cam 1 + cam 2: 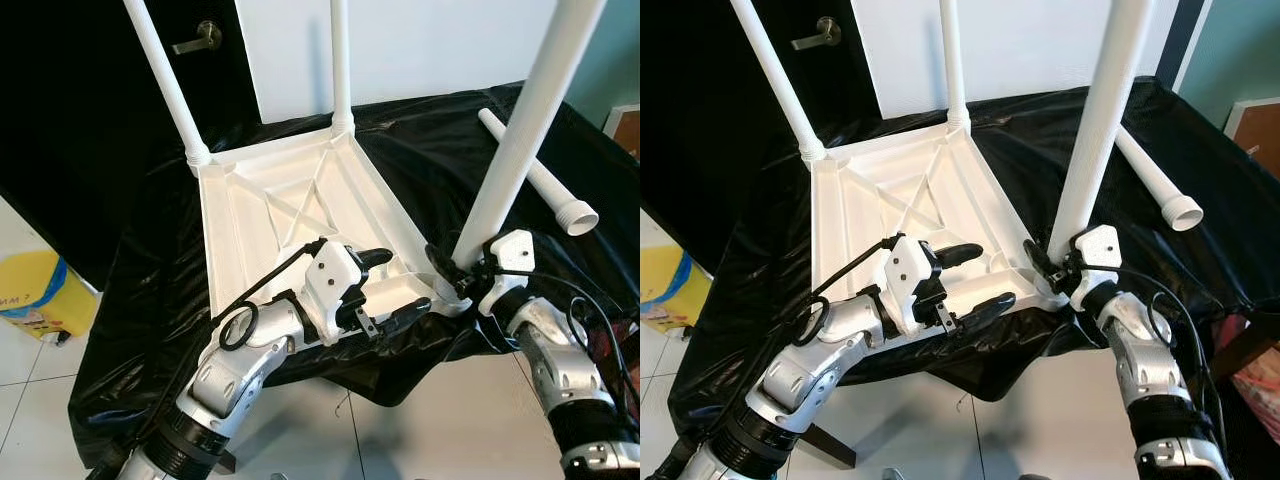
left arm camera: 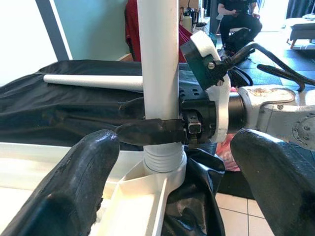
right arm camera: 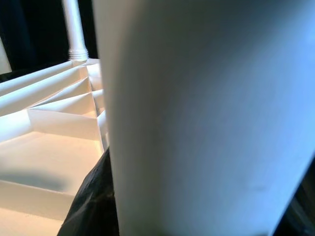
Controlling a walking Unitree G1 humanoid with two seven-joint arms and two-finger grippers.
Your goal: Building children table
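Upturned white tabletop lies on black sheet, two far legs screwed in, tops cut off. Right gripper pinches the near-right leg just above its corner socket; its wrist view is mostly blurred leg. Left gripper spread over the near edge. Loose leg lies beyond.

One white tabletop, upside down at frame centre. Four white legs: three upright in its corners — upper left, top centre, right — and one loose leg lying at upper right. One black sheet. Two grippers: left, right. One yellow container at far left. One door handle.
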